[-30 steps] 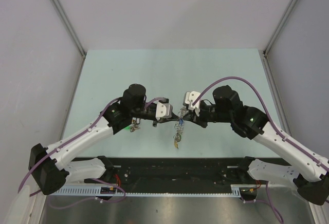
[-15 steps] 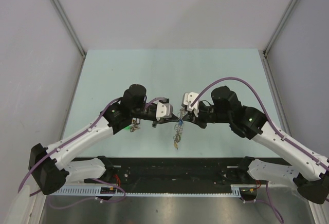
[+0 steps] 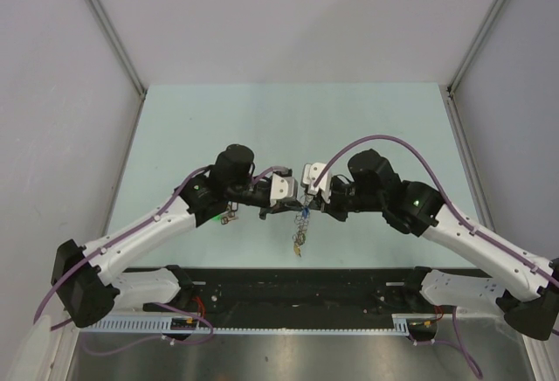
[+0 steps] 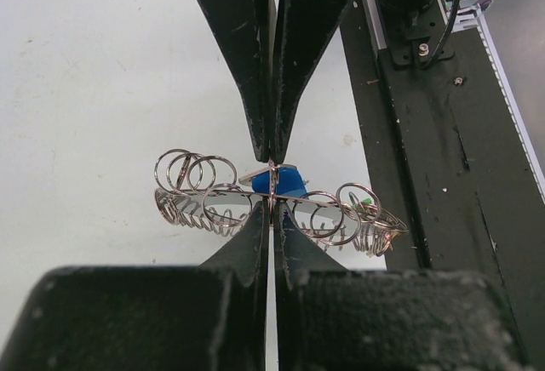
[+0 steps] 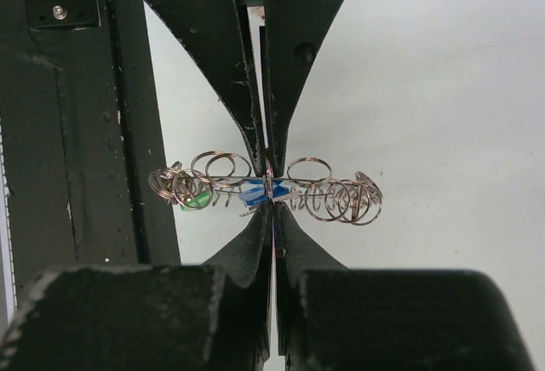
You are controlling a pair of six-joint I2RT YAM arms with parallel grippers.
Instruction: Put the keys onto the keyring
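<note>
Right pincer (image 5: 272,211) has just moved in and clamped the keyring (image 4: 209,209); left pincer (image 4: 272,218) pinches it too. We judge the ring steadied for threading the keys (image 4: 285,182).

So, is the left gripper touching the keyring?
Touching. In the left wrist view the left gripper has its jaws shut on the keyring, with no gap at the tips.

White links (image 3: 140,232), black joints (image 3: 234,164) and jaws, purple cables (image 3: 384,139).
</note>
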